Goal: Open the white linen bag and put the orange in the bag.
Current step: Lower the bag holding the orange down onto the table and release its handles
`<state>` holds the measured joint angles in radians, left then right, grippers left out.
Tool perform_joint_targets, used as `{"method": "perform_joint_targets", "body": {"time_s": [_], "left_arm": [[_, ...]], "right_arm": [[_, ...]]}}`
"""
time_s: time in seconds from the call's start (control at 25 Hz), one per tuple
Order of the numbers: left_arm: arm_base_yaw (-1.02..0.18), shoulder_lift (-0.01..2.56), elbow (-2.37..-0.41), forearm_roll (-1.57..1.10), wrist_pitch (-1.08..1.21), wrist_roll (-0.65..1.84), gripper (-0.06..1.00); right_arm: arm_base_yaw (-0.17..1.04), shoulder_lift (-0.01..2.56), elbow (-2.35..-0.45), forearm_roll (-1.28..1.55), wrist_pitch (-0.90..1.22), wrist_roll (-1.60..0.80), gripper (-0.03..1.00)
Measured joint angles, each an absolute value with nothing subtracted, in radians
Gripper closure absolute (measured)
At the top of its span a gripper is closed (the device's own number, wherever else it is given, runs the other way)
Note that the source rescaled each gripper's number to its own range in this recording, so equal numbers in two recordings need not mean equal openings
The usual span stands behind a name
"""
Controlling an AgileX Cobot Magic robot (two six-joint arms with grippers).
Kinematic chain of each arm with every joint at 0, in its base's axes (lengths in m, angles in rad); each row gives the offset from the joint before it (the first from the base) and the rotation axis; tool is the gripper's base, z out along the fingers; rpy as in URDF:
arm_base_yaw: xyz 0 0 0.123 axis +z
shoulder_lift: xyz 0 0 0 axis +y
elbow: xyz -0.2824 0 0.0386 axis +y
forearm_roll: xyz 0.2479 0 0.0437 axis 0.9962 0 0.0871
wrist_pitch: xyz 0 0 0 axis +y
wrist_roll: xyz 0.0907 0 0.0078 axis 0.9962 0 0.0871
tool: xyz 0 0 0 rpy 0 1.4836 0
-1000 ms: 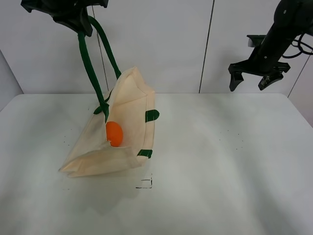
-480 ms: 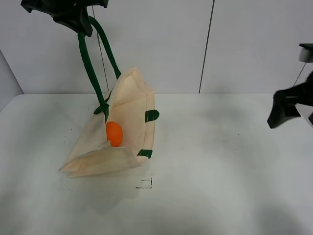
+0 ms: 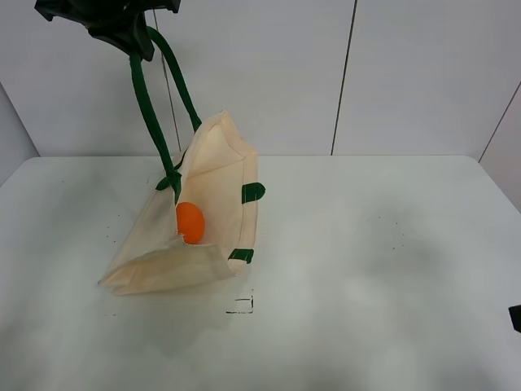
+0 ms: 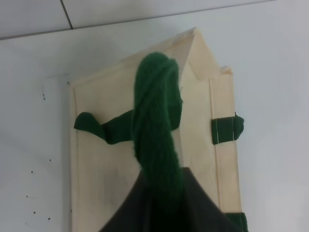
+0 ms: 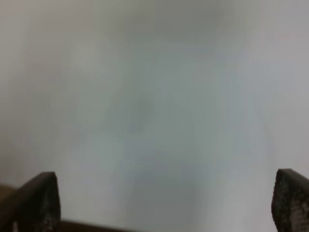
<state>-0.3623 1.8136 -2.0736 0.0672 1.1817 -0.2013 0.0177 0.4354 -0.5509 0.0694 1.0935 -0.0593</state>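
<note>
Cream linen all over this one. Looking at the white linen bag (image 3: 216, 171) half-slumped on the desk (image 3: 366, 244), with its mouth gaping toward the camera side in the high view. Can spot the orange (image 3: 190, 221) tucked inside that mouth, low against the inner wall. So, calling the main job basically done.

Got the left gripper (image 3: 122, 24) clamped tight on the green strap handles (image 3: 149, 114), way up above the bag and hoisting that side. Same thing from its wrist view: straps bunched in the grip, bag straight below, no orange visible from there.

Barely catching the right gripper (image 5: 166, 203) in the high view, just a dark sliver at the far right edge. Spread wide in its own view, holding nothing, only blurry desk beyond.

Worth noting for whatever comes next: orange down along the line of the straps from the left gripper, well apart from the right one. Left arm clearly nearer. Would ease those straps down gently; otherwise risking a roll out through the open mouth.
</note>
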Motion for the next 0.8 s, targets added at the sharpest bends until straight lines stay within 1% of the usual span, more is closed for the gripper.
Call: {"method": "perform_joint_targets", "body": {"time_s": [0.2,0.36,0.56,0.8], "left_arm": [[-0.362,1.814,-2.074,0.067,1.182,-0.201,0.94],[-0.362,1.814,-2.074,0.066,1.182,-0.201,0.94],[-0.362,1.814,-2.053,0.066,1.174,-0.201,0.94],[-0.362,1.846,-1.923,0.051,1.093,-0.201,0.94]], "right_arm": [[0.018,0.150,-0.496,0.069,1.041,-0.059,-0.03],[0.018,0.007,-0.494,0.065,1.036,-0.058,-0.03],[0.018,-0.004,-0.494,0.062,1.032,-0.058,-0.03],[0.018,-0.004,-0.494,0.062,1.032,-0.058,-0.03]]}}
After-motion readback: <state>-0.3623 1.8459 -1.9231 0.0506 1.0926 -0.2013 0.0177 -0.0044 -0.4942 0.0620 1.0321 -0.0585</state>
